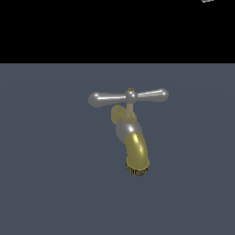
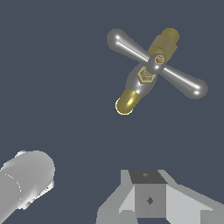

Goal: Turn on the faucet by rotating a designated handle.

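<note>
The faucet point(image 1: 130, 131) stands on the dark grey floor, with a silver-grey body and a curved brass-gold spout point(image 1: 137, 156) turned down toward the camera. The handle point(image 1: 129, 96), a shiny silver T-bar with a ball hub and a tiny gold cap, lies level across its top. In the wrist view the faucet point(image 2: 142, 81) and the handle point(image 2: 156, 63) are seen from above, far from my gripper point(image 2: 148, 177). Only grey parts of the gripper show at the frame edge, and its jaws cannot be made out. It holds nothing that I can see.
A grey cylindrical part of the arm point(image 2: 24, 183) shows in the wrist view. A small grey bit of the robot point(image 1: 207, 1) shows at the top edge of the exterior view. The flat dark grey floor point(image 1: 46, 183) surrounds the faucet.
</note>
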Tool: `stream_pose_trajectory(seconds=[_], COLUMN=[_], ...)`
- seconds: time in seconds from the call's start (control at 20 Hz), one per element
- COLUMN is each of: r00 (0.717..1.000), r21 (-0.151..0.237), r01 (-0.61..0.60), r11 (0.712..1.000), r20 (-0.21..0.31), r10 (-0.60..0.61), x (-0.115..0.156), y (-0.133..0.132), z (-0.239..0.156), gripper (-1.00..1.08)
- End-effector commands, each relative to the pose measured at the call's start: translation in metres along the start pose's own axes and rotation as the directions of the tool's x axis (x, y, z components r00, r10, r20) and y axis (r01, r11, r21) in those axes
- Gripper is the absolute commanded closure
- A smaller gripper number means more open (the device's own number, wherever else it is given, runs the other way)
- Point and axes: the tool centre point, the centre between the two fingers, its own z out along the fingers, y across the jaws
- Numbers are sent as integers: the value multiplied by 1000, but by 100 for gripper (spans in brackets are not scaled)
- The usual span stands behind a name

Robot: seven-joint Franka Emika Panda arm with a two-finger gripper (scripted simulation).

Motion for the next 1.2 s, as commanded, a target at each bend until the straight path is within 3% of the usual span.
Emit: stream_pose_trajectory(seconds=[0.0,0.55,1.15], r00=[998,950,836], r21=[1,6,13], r01=[60,310,548], r11=[998,951,837], r20=[2,12,20], r10=[-60,-311,-548], x=[-2,-2,7], y=[8,46,83], z=[10,53,97], gripper=[108,108,108])
